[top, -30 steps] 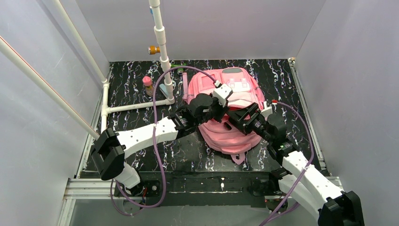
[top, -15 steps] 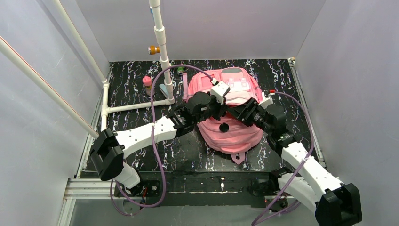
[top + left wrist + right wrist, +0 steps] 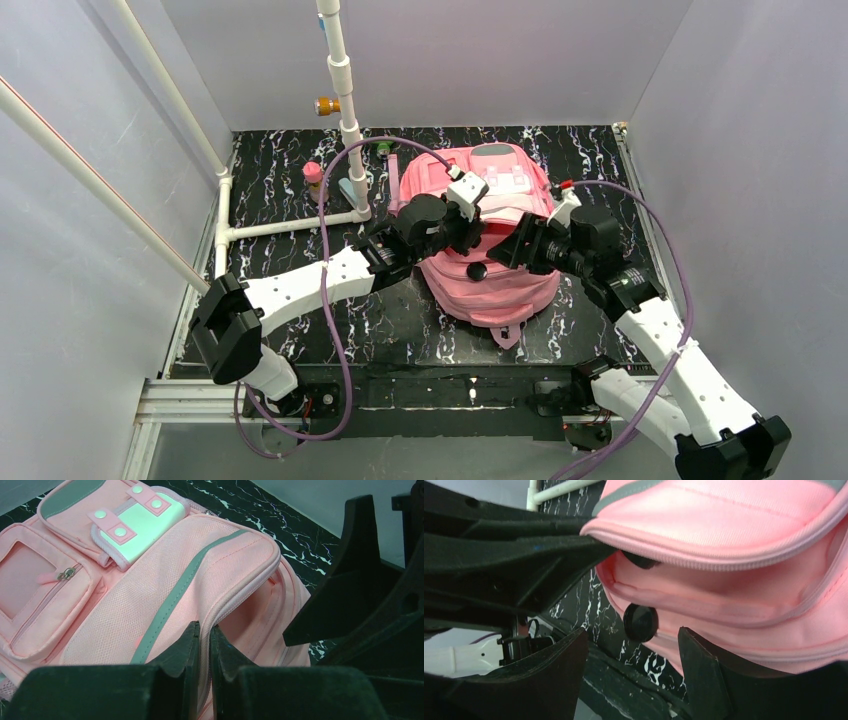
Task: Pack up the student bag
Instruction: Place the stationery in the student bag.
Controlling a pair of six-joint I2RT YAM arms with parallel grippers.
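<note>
Left claw (image 3: 204,628) clamped on raised zip lip of student bag (image 3: 150,575), fingers together with fabric pinched between. Bag lay flat on marbled table (image 3: 270,195) beneath both claws, white patch (image 3: 145,522) beyond left claw. Right claw (image 3: 633,632) jaws apart, gripping nothing, facing bag's open mouth. Small black round object (image 3: 640,622) just ahead of its fingertips.

No text, label, brand, number or sign is legible in any view, including on the white patch (image 3: 150,525) of the student bag (image 3: 215,565).
</note>
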